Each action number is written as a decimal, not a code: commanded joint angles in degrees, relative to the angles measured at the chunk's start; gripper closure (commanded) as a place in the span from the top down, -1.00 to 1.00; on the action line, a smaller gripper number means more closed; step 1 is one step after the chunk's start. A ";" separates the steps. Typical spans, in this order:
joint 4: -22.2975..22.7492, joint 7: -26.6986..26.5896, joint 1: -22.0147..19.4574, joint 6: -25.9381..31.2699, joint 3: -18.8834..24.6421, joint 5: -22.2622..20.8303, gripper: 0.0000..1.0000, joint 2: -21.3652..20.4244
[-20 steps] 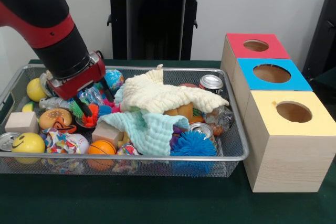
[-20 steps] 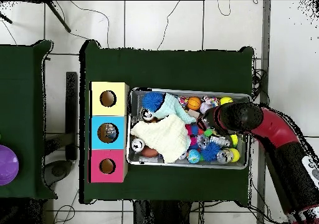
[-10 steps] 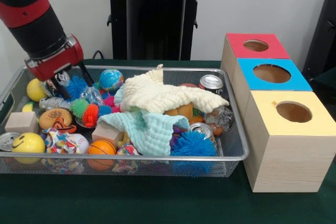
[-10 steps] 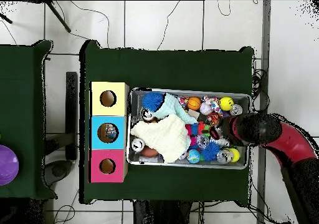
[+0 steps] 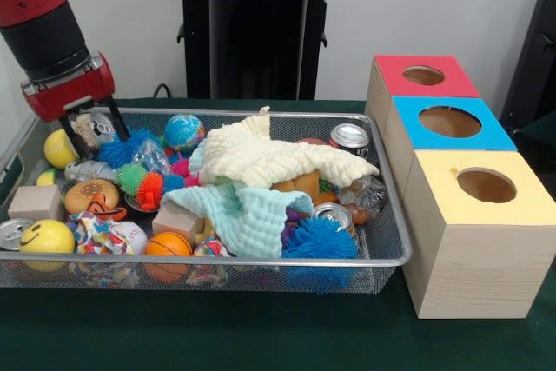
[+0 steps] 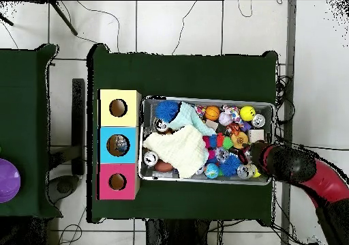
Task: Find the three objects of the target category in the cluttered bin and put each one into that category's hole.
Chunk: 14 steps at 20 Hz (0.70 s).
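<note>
While the red and black arm (image 5: 48, 32) reaches down at the far corner of the bin (image 5: 261, 260), its hand (image 5: 93, 135) hangs just above the clutter with a small silver can (image 5: 97, 127) between its 2 dark fingers, which close on it from either side. In the overhead view the hand (image 6: 255, 168) sits over the bin's end farthest from the boxes.

Resting on the green bench (image 5: 261, 336), the wire-mesh bin holds a heap of toys. A cream cloth (image 5: 278, 158) lies over the middle, with a pale teal cloth (image 5: 248, 215) in front of it. A blue spiky ball (image 5: 320, 241) sits against the near rim, beside a small can (image 5: 334, 213). A yellow smiley ball (image 5: 46, 238), an orange ball (image 5: 168, 246) and a wooden block (image 5: 35, 202) lie toward the near side below the hand. A globe ball (image 5: 184, 132) sits near the far rim.

Just beside the bin stand 3 wooden boxes in a row, each with 1 round hole: the yellow box (image 5: 486, 215) nearest the camera, the blue box (image 5: 452, 128) in the middle, the red box (image 5: 421, 80) farthest.
</note>
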 commanded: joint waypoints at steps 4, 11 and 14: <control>12.15 7.75 0.16 -14.75 -2.92 -6.52 1.00 2.30; 14.75 7.99 -1.49 -15.78 -3.57 -4.40 1.00 3.00; 16.08 7.78 -2.33 -13.30 -2.89 -2.49 1.00 1.90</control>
